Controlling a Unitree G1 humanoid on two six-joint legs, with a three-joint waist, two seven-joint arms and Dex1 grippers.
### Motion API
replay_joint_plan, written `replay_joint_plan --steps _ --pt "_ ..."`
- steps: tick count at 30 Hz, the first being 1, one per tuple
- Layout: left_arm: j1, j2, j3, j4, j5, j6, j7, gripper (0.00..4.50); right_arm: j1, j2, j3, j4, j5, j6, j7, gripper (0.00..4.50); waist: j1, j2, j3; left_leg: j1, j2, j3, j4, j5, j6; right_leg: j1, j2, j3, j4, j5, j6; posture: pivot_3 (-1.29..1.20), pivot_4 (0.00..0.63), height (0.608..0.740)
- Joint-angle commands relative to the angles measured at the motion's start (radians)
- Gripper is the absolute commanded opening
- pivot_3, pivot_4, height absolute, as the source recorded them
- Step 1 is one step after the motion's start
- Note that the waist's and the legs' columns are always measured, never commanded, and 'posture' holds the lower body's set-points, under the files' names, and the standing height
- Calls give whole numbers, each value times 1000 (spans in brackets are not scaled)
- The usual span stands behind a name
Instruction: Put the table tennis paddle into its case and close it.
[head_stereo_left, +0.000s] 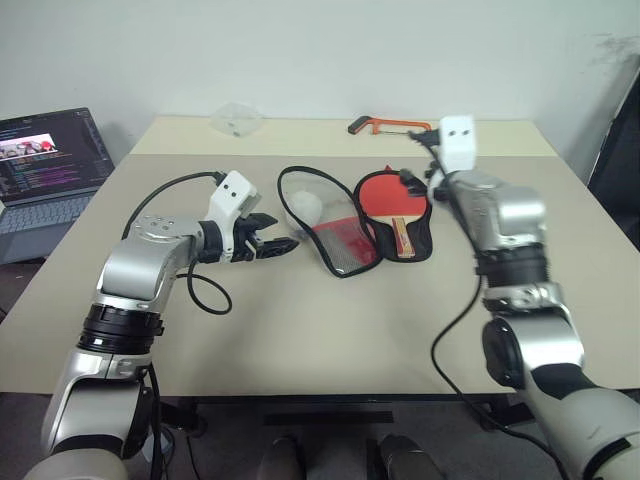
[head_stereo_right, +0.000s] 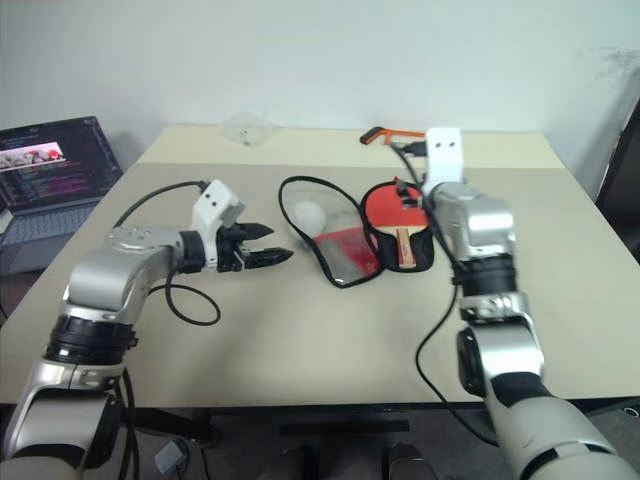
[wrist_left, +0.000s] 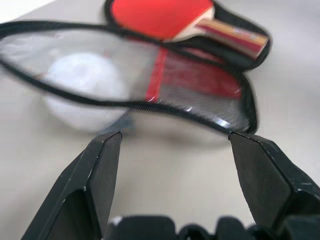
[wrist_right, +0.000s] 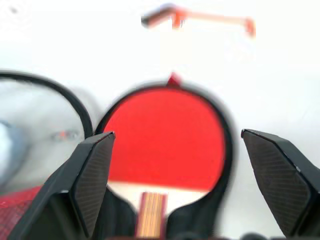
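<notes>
The table tennis paddle (head_stereo_left: 388, 195) lies red face up in the black half of the open case (head_stereo_left: 427, 240), its wooden handle (head_stereo_left: 402, 236) pointing toward me. The case's other half (head_stereo_left: 343, 245), red with mesh, is folded out flat to the left. My right gripper (wrist_right: 177, 134) hovers open above the paddle's red blade with nothing between its fingers. Just left of the folded-out half and clear of it, my left gripper (wrist_left: 175, 135) stands open and empty, pointing at its black edging (wrist_left: 150, 107).
A small white oval pouch (head_stereo_left: 305, 208) lies at the folded-out half's round end. An orange-handled saw (head_stereo_left: 385, 125) and a clear plastic piece (head_stereo_left: 237, 120) sit at the table's far edge. A laptop (head_stereo_left: 50, 165) stands off the table to the left.
</notes>
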Motion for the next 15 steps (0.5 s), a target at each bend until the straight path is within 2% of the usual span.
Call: replay_joint_plan --steps 1,5,9,12,15 --pt "-2 -4 -4 32 26 -60 3 3730 212 -143 17 -329 156 21 291 4450 14 -1 0 0 0 0 0 0 0 0 0 0 -1 0 0 0 150 740" --pt "-29 -39 -43 113 84 -134 23 3730 402 -252 -16 -472 269 -97 519 4450 14 -1 0 0 0 1 2 0 0 1 0 1 0 -1 2 0 150 740" --pt "-79 -71 -76 210 137 -213 31 3730 494 -304 -27 -509 324 -153 628 4450 6 -1 0 1 1 1 7 0 1 2 2 2 1 -2 5 0 150 740" --pt "-109 -95 -95 271 167 -257 25 3204 526 -316 -60 -548 401 -159 683 4500 6 -1 0 1 1 0 10 1 1 3 2 3 2 -1 7 0 150 740" --pt "-128 -116 -100 316 189 -270 27 2170 536 -323 -93 -575 443 -164 688 4500 9 -1 0 1 1 1 12 1 1 3 2 3 2 0 7 0 150 740"
